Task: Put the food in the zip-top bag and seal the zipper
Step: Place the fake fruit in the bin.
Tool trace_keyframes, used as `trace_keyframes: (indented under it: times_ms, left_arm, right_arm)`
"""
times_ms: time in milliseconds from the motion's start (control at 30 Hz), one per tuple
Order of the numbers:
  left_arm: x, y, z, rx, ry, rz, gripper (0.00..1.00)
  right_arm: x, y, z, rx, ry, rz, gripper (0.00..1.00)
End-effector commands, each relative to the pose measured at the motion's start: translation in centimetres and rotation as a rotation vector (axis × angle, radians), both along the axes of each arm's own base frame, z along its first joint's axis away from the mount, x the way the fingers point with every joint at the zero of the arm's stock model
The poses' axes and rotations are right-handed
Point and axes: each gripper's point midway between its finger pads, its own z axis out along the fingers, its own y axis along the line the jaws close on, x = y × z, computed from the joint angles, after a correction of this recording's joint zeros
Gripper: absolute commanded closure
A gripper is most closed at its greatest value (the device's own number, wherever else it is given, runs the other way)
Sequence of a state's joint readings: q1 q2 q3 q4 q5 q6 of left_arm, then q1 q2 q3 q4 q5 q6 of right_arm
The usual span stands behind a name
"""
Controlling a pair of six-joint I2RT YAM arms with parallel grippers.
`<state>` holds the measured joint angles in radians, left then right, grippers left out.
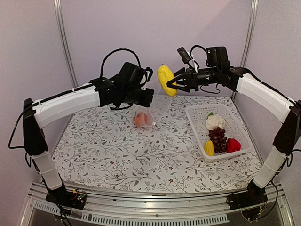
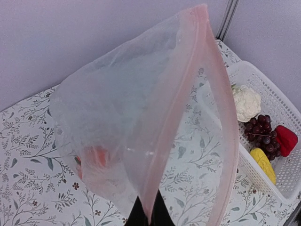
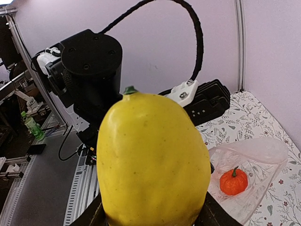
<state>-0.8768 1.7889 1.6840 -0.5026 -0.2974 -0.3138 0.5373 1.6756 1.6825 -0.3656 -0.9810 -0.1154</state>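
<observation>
High over the far table, the right gripper clamps a yellow oblong piece above and just right of the zip-top bag, which the left gripper pinches by its zipper, mouth gaping, an orange piece inside. Centre the yellow piece over the opening and lower it in before releasing, lest it glance off the rim.

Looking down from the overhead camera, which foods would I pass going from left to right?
The orange piece inside the clear bag → yellow piece held up in the air → smaller yellow piece → cauliflower → grapes → red piece, the last four in the white basket.
</observation>
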Motion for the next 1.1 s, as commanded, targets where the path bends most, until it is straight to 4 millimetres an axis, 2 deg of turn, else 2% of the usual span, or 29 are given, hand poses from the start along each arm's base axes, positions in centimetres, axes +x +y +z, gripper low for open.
trace_keyframes:
  times_ms: [0,233,467,600,700,767,967,1067]
  left_arm:
    - [-0.6,-0.6,2.9,-0.067,-0.037,-0.02,1.0]
    - [-1.2,-0.7,3.7,-0.105,-0.027,-0.03,1.0]
    - [-1.5,-0.5,4.8,-0.135,-0.035,-0.032,1.0]
    - [-1.6,-0.4,5.0,-0.145,-0.034,-0.032,1.0]
    - [-1.7,-0.3,5.0,-0.15,-0.033,-0.029,1.0]
    - [-1.8,-0.2,4.8,-0.15,-0.032,-0.028,1.0]
    - [-1.8,-0.2,4.3,-0.147,-0.027,-0.025,1.0]
    - [-1.7,-0.1,4.3,-0.146,-0.03,-0.022,1.0]
  right_arm:
    - [0.7,1.5,0.0,0.04,-0.014,0.04,0.69]
    - [1.4,2.4,-2.8,0.055,-0.041,0.069,0.65]
    - [2.0,2.9,-4.7,0.068,-0.041,0.076,0.61]
    - [2.6,3.1,-6.4,0.05,-0.008,0.053,0.52]
    - [3.0,3.1,-7.5,0.033,-0.006,0.035,0.4]
    - [3.2,3.1,-7.8,0.025,-0.009,0.023,0.32]
    - [2.7,3.0,-7.1,0.029,-0.013,0.029,0.2]
    - [2.4,2.9,-6.4,0.038,-0.012,0.039,0.21]
